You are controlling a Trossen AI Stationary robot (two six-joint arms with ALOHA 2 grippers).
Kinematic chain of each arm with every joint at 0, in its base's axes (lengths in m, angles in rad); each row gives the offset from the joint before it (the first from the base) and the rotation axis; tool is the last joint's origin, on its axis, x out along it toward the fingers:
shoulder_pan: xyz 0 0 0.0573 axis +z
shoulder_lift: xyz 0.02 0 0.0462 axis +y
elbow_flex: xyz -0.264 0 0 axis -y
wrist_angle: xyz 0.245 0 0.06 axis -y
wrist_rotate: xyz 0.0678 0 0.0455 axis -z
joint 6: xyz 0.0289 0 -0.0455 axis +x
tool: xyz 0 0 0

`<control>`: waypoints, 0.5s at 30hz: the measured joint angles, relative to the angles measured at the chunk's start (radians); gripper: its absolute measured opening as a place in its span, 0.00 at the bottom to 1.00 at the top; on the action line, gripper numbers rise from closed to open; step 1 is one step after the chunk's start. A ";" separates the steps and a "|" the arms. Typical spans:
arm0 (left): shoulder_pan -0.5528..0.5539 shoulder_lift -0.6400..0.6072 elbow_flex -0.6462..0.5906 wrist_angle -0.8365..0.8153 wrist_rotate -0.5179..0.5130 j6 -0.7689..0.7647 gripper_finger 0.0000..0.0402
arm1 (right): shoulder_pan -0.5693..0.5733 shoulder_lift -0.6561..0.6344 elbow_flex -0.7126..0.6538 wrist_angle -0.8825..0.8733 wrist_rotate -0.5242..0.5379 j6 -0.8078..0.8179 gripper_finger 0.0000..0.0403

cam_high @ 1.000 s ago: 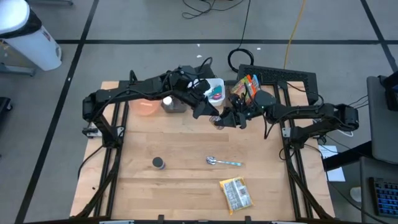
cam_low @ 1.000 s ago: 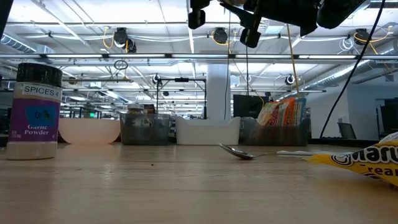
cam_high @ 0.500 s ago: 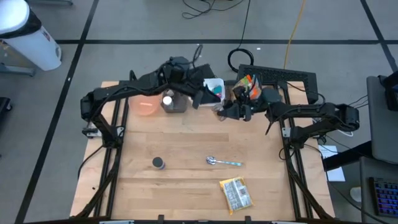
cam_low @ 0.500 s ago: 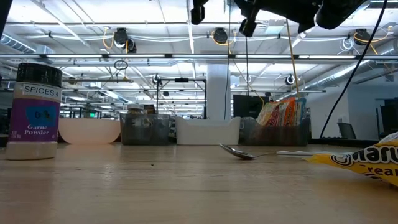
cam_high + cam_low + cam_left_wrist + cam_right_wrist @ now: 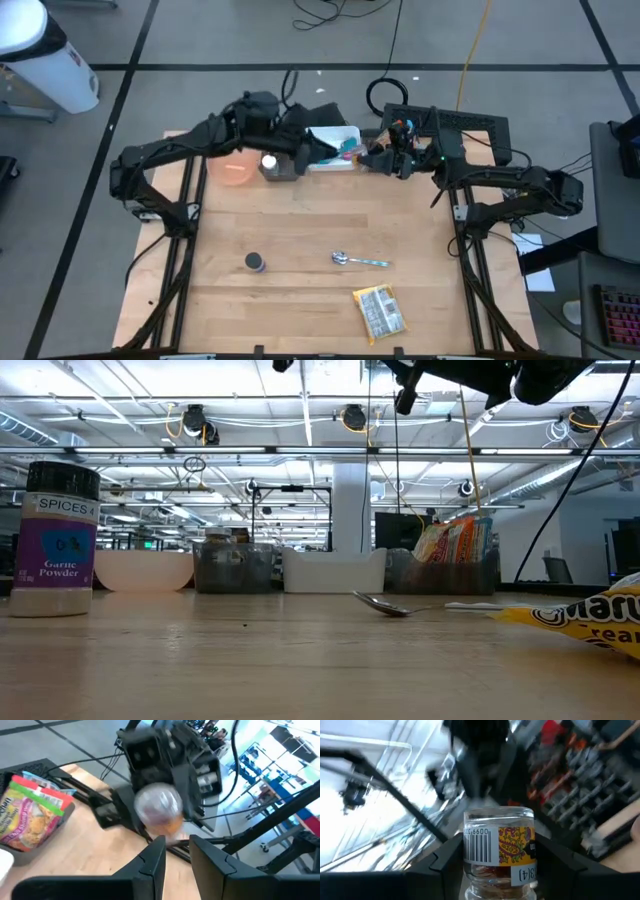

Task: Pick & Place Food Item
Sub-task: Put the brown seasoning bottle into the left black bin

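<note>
Right gripper [image 5: 495, 870], raised above the far edge of the table [image 5: 300, 240], clamps a small clear jar [image 5: 500, 852] between its two fingers; the jar sits directly in the grip, its barcode label and patterned band facing the wrist camera (contents appear orange-brown, though the view is blurred). In the left wrist view the same jar [image 5: 159, 812] shows held at the tip of the opposing arm. Left gripper [image 5: 176, 851] hangs over the row of bins beside the white bin [image 5: 333, 148], its fingers slightly parted with nothing between them. Well away from both grippers, on the near part of the table, lie a spoon [image 5: 358, 260], a yellow snack packet [image 5: 380, 311] and a spice shaker [image 5: 256, 262].
</note>
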 joint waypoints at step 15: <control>-0.104 0.021 0.000 0.032 -0.211 -0.004 0.23 | -0.047 0.000 0.000 0.029 -0.002 -0.027 0.46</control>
